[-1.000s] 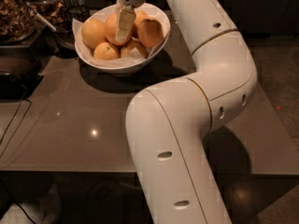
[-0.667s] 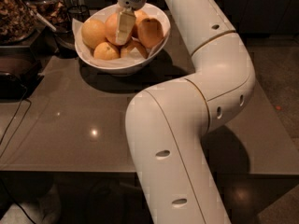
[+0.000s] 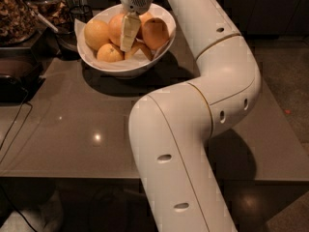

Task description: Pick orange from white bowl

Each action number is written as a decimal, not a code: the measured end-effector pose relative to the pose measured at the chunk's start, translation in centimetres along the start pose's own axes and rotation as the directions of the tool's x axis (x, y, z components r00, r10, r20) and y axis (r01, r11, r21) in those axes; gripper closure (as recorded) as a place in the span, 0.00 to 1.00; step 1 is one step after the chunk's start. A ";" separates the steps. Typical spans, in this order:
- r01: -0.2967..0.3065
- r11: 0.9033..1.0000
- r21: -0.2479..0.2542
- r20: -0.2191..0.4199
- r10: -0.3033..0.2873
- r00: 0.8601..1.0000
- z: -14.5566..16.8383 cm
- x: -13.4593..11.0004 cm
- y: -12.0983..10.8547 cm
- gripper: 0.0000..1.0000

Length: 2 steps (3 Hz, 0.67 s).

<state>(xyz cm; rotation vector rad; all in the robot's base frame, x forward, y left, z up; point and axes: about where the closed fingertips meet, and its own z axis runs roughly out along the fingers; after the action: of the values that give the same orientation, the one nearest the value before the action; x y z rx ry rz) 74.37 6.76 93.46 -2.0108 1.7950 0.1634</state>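
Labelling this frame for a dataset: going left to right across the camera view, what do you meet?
In order: left orange → gripper, down among the fruit in the middle of the white bowl → right orange → arm's elbow.

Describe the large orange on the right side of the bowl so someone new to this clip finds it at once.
At the far end of the grey table stands the white bowl, with the gripper down in its middle. The orange lies just right of the gripper, against the rim nearest the arm. It is redder than the paler fruit on the left.
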 end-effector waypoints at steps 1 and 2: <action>0.005 1.000 0.008 0.011 -0.005 1.000 0.0 -0.1 -0.2 0.39; 0.006 1.000 0.011 0.018 -0.006 1.000 -0.1 -0.1 -0.3 0.62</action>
<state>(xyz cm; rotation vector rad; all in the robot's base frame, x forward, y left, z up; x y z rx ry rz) 74.59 6.86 93.69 -2.0009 1.7756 0.1690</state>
